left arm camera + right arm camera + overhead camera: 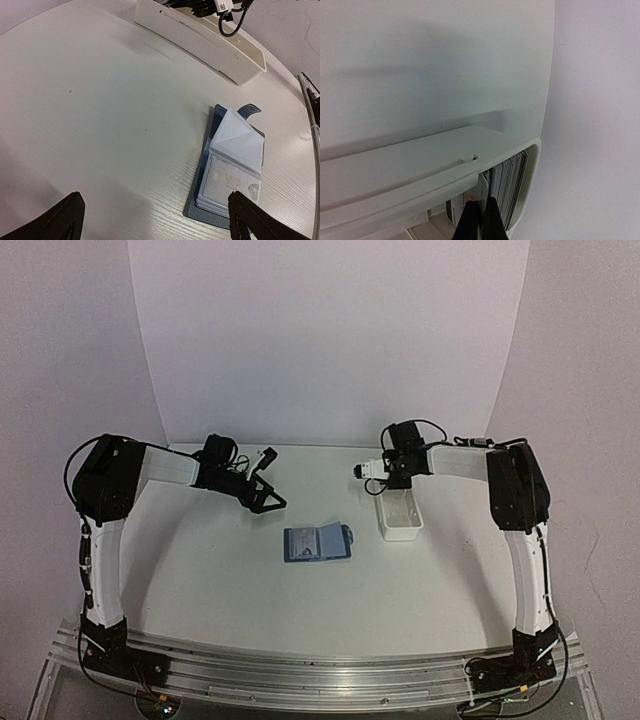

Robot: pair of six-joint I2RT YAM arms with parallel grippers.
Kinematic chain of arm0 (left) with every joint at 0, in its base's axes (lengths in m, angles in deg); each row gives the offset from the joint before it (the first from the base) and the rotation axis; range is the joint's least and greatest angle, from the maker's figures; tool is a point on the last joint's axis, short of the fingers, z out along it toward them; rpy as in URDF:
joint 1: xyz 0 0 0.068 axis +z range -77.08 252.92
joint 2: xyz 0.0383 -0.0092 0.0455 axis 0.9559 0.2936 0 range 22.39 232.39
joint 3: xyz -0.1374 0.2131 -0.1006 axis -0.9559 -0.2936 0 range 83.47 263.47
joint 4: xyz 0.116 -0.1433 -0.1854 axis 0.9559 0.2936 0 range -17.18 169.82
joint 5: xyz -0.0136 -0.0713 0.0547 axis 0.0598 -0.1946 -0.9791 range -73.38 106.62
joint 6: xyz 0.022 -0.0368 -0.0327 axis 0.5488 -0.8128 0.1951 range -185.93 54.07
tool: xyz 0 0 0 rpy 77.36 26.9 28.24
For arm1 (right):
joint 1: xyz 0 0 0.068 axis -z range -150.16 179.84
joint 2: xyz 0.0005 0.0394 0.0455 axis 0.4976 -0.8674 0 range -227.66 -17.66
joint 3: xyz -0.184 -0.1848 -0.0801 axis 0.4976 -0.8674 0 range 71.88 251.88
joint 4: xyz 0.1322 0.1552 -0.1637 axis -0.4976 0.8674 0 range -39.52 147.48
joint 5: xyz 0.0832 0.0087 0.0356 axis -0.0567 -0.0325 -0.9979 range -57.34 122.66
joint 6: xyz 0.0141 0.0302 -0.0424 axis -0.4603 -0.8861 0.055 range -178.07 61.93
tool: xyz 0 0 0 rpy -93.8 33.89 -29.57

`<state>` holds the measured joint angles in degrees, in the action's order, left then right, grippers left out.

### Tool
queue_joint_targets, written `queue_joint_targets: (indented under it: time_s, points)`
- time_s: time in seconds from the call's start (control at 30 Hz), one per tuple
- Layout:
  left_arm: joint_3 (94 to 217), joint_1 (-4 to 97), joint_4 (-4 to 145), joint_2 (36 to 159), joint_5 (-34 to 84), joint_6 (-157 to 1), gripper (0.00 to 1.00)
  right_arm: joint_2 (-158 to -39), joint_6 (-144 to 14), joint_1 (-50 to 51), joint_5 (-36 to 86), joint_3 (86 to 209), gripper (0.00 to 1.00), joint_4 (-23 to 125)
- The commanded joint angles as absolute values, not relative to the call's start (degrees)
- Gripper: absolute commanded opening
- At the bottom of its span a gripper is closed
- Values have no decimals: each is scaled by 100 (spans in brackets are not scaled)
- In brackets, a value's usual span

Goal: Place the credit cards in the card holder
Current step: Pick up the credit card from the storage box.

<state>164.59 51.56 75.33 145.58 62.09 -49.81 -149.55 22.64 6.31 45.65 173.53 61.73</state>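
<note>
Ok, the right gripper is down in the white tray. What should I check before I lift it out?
1. Right gripper shut: ok, its fingertips are together inside the white tray.
2. One card pinched: cannot tell. The tips meet at the edge of the credit cards, but the grip itself is hidden.
3. Card holder open and flat on the table: ok, with its clear sleeve raised.
4. Left gripper open and apart from the holder: ok.
5. Path from tray to holder free: ok, nothing lies between them in the top view.
</note>
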Motion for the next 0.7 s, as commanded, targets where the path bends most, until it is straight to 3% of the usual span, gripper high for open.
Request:
queue_joint_targets:
  time_s: [0.0,0.4,0.67]
  points:
    - [16428,5165,7510,14579,6445,-5039,99,-14603,2113,641,4481,17577,0,6544]
    - [16381,5165,7515,14557,6545,-5108,99,-14782,1845,678,4424,17822,8,6797]
    - [16397,5159,7586,14561,6548,-5100,99,-14746,1773,676,4472,17954,0,6840]
